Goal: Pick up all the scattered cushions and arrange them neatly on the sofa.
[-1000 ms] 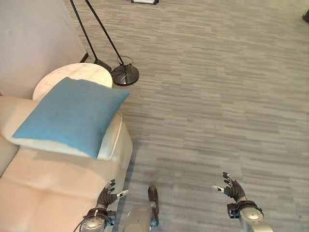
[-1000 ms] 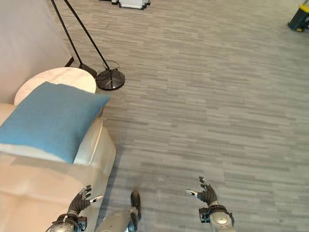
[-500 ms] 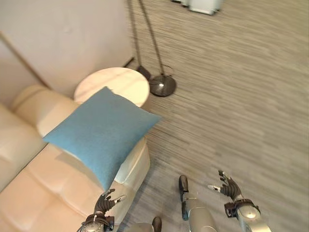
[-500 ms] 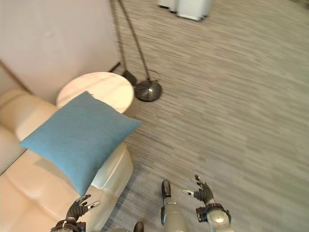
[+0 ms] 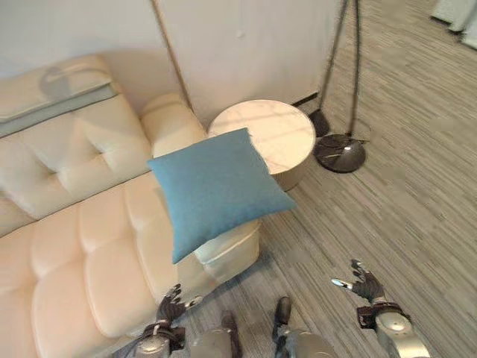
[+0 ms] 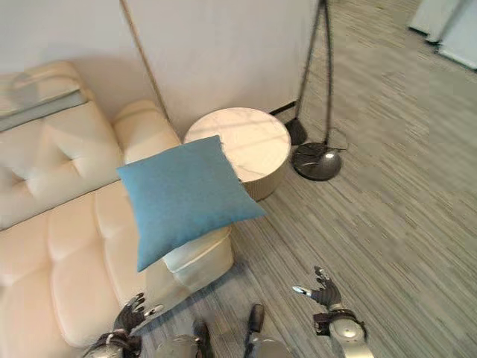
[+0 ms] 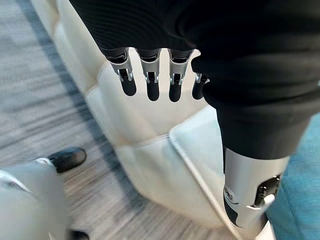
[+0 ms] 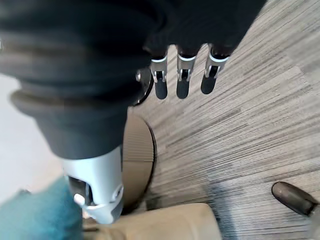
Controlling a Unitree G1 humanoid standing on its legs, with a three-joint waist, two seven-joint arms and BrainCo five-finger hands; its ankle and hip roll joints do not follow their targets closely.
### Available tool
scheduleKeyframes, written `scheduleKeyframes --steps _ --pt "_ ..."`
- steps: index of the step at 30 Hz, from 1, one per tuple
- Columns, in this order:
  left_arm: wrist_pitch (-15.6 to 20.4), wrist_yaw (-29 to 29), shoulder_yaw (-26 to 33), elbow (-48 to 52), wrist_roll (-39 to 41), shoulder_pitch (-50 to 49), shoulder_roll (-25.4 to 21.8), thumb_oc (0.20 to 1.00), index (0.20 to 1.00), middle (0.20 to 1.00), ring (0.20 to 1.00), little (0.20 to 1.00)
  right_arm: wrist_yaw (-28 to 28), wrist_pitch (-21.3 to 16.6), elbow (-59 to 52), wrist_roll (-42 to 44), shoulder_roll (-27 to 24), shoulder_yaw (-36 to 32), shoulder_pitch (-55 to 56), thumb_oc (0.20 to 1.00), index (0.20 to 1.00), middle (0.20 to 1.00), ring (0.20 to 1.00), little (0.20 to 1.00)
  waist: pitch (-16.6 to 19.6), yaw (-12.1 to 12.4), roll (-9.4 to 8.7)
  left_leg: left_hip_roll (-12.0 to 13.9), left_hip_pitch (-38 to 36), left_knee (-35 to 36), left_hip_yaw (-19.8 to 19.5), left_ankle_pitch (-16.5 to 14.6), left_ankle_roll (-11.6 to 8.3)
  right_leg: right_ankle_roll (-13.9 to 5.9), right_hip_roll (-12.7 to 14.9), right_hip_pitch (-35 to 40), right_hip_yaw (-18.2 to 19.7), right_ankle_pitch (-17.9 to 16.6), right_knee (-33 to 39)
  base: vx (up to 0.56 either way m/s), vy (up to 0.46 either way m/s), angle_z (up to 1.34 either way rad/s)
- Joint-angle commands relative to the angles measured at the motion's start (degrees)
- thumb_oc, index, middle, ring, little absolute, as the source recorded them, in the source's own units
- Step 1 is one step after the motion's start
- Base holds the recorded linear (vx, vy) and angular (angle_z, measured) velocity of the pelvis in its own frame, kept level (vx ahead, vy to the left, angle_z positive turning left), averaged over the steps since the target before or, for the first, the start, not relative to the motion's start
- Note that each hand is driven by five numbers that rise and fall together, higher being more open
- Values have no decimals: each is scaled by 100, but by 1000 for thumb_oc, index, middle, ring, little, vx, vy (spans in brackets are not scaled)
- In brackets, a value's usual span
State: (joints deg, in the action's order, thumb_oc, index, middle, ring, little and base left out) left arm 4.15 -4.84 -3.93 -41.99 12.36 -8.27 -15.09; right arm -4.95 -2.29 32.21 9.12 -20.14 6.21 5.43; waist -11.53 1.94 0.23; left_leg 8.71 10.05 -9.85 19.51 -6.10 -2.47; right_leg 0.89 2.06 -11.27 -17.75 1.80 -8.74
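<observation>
A blue square cushion (image 5: 215,190) lies on the right armrest of the cream tufted sofa (image 5: 74,246), one corner hanging past the armrest's edge. Its blue cloth also edges the left wrist view (image 7: 300,210) and the right wrist view (image 8: 35,215). My left hand (image 5: 170,304) hangs low in front of the sofa's seat, open and holding nothing. Over the floor at the lower right, my right hand (image 5: 364,285) is open and holds nothing as well. Both hands are well below the cushion and apart from it.
A round white marble side table (image 5: 264,134) stands right beside the armrest. A floor lamp with a black round base (image 5: 340,153) and thin poles stands behind it by the wall. A grey strip is part of the sofa's headrest. Striped grey carpet (image 5: 417,209) spreads to the right.
The camera has swung left, so the sofa, cushion and table now sit further right in view and more of the sofa shows. Both hands stay low and open.
</observation>
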Motion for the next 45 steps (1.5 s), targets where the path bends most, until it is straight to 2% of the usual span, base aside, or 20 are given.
scheduleKeyframes --steps 1,2,4,6,9,10,12,14,15,16,18,19,20,23,24,27,31,37,40,45 --pt "154 -21 144 159 -71 -115 -309 1000 1000 1000 1000 1000 -64 -129 -337 37 -143 -222 201 1000 1000 1000 1000 1000 124 -101 -151 -299 268 302 350 781 -107 -579 336 1588 61 486 716 361 122 -4" --pt "130 -33 202 113 -76 -185 -295 1000 1000 1000 1000 1000 -50 -105 -367 -72 -156 -187 225 1000 1000 1000 1000 1000 187 -46 -170 -388 206 224 152 756 -29 -586 346 1736 80 571 641 344 136 10" --pt "135 -33 230 84 -52 -196 -290 1000 1000 1000 1000 1000 -38 -94 -376 -114 -143 -175 234 1000 1000 1000 1000 1000 219 -42 -204 -414 155 232 136 733 -3 -599 395 1758 85 624 540 289 122 38" --pt "133 -44 284 88 -30 -237 -312 1000 1000 1000 1000 1000 -16 -77 -387 -142 -93 -176 229 1000 1000 1000 1000 1000 289 21 -281 -512 -21 284 127 601 113 -640 511 1807 141 673 351 313 168 12" --pt "130 -88 368 217 127 -240 -376 1000 1000 1000 1000 1000 3 -82 -464 -206 -56 -193 210 1000 1000 1000 1000 1000 256 91 -361 -805 -420 483 -81 362 426 -853 854 1381 315 279 -1022 283 212 -17" --pt "137 -90 381 260 157 -239 -407 1000 1000 1000 1000 1000 0 -98 -497 -198 -48 -211 199 1000 1000 1000 1000 1000 215 64 -361 -849 -522 544 -143 321 482 -896 876 1225 415 132 -1354 153 132 -14" --pt "155 -130 401 300 171 -219 -459 1000 1000 1000 1000 1000 -21 -121 -542 -175 -20 -237 174 1000 1000 1000 1000 1000 138 23 -318 -899 -730 676 -266 258 562 -909 885 782 650 60 -1888 144 82 10" --pt "164 -126 400 304 180 -215 -464 1000 1000 1000 1000 1000 -20 -126 -545 -162 -21 -253 175 1000 1000 1000 1000 1000 113 -12 -286 -906 -824 734 -346 246 566 -864 803 637 784 138 -1908 111 -2 12" --pt "193 -117 411 324 235 -206 -455 1000 1000 1000 1000 1000 -44 -123 -575 -148 -58 -288 140 1000 1000 1000 1000 1000 59 -89 -197 -855 -901 823 -441 354 554 -728 530 290 968 144 -1515 104 -66 32" --pt "204 -110 404 329 250 -191 -460 1000 1000 1000 1000 1000 -66 -122 -607 -146 -97 -322 114 1000 1000 1000 1000 1000 21 -119 -176 -857 -940 828 -505 340 541 -728 513 270 998 158 -1252 160 -103 33" --pt "232 -120 395 365 249 -144 -490 1000 1000 1000 1000 1000 -122 -127 -717 -194 -207 -371 54 1000 1000 1000 1000 1000 -55 -236 -198 -927 -1044 846 -705 270 503 -799 341 -43 1309 -54 -517 142 -92 20" --pt "232 -120 395 365 249 -144 -489 1000 1000 1000 1000 1000 -122 -126 -718 -194 -209 -371 54 1000 1000 1000 1000 1000 -59 -239 -193 -923 -1049 845 -708 266 503 -800 338 -32 1304 -58 -508 168 -134 27" --pt "268 -171 412 361 201 -34 -536 1000 1000 1000 1000 1000 -182 -154 -841 -246 -312 -425 16 1000 1000 1000 1000 1000 -120 -336 -236 -1011 -1121 844 -918 192 457 -926 221 -194 1591 -347 116 148 -147 40" --pt "300 -157 456 465 210 -7 -609 1000 1000 1000 1000 1000 -215 -150 -980 -279 -458 -550 -13 1000 1000 1000 1000 1000 -111 -376 -280 -1039 -1087 768 -1078 141 388 -986 285 -181 1650 -460 330 92 -128 63" --pt "309 -149 447 556 216 -1 -643 1000 1000 1000 1000 1000 -220 -164 -1008 -249 -500 -608 -29 1000 1000 1000 1000 1000 -103 -365 -327 -1067 -1060 698 -1138 88 374 -939 329 -95 1676 -542 444 89 -191 70" --pt "364 -122 336 763 204 208 -826 1000 1000 1000 1000 1000 -248 -182 -1054 -198 -962 -586 -470 1000 1000 1000 1000 1000 -30 -314 -325 -943 -918 522 -1258 25 228 -825 372 106 1462 -622 661 106 -265 67" --pt "389 -131 158 686 406 604 -943 1000 1000 1000 1000 1000 -162 -104 -723 -17 -1287 -276 -981 1000 1000 1000 1000 1000 -1 -248 -278 -856 -837 537 -1345 92 96 -763 349 280 1189 -597 851 45 -135 44" --pt "539 -351 -57 797 1057 1394 -1118 1000 1000 1000 1000 1000 -190 -11 -91 687 -1293 227 -2046 1000 1000 1000 1000 1000 -296 -153 -178 -790 -283 439 -1386 220 -24 -668 368 -151 1001 -582 716 -74 -75 16" --pt "605 -539 -255 531 1283 1962 -1144 1000 1000 1000 1000 1000 -325 45 658 1250 -932 437 -2759 1000 1000 1000 1000 1000 -294 -111 -82 -737 -107 618 -1306 340 -71 -678 339 -398 970 -615 766 4 -17 3" --pt "649 -712 -556 36 1531 2771 -1135 1000 1000 1000 1000 1000 -478 79 1585 1613 -732 687 -3720 1000 1000 1000 1000 1000 -430 -90 -4 -712 143 682 -1288 450 -117 -667 350 -711 994 -638 699 -4 -7 2"
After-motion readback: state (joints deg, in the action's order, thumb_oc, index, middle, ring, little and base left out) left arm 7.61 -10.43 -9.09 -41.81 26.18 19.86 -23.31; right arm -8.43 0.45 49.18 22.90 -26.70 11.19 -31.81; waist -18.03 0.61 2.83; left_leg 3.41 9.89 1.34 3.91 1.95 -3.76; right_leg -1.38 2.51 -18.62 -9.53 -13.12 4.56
